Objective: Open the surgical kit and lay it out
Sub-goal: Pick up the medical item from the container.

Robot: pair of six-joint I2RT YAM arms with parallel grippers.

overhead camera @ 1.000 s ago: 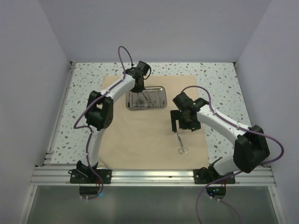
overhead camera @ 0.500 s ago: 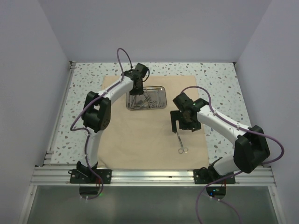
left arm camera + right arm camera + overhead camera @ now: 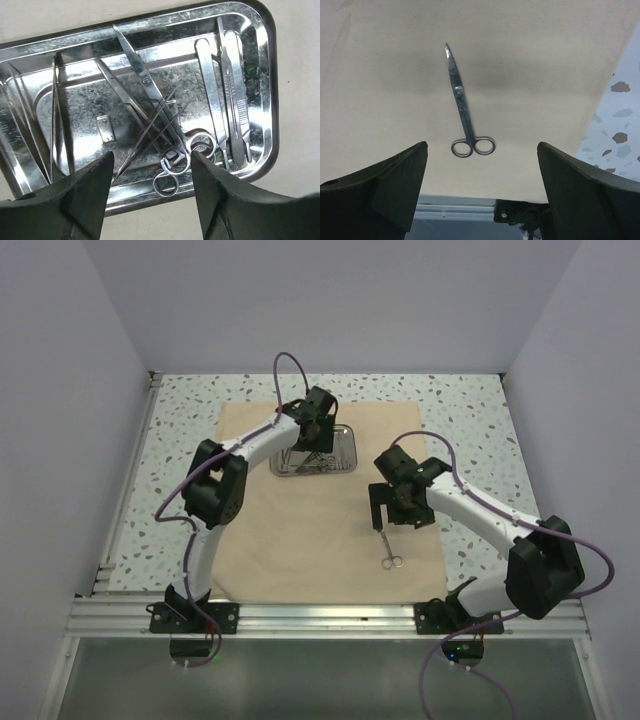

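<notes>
The tan cloth wrap (image 3: 300,530) lies spread flat on the table. The steel tray (image 3: 343,455) sits on its far part and holds several thin instruments. Among them are ring-handled scissors (image 3: 150,90) and tweezers (image 3: 212,95). My left gripper (image 3: 318,435) hangs open over the tray's near rim (image 3: 267,100). The ring handles lie below the gap of the left gripper (image 3: 151,165), and nothing is gripped. One pair of scissors (image 3: 388,548) lies alone on the cloth at the right. My right gripper (image 3: 387,520) hovers wide open above the scissors (image 3: 461,105) and holds nothing.
Speckled tabletop (image 3: 470,410) surrounds the cloth. White walls enclose the left, right and back. A metal rail (image 3: 330,615) with both arm bases runs along the near edge, just past the cloth's front edge (image 3: 455,212).
My left gripper has opened and shifted right over the tray. The right arm has barely moved, and its jaws stayed wide.
</notes>
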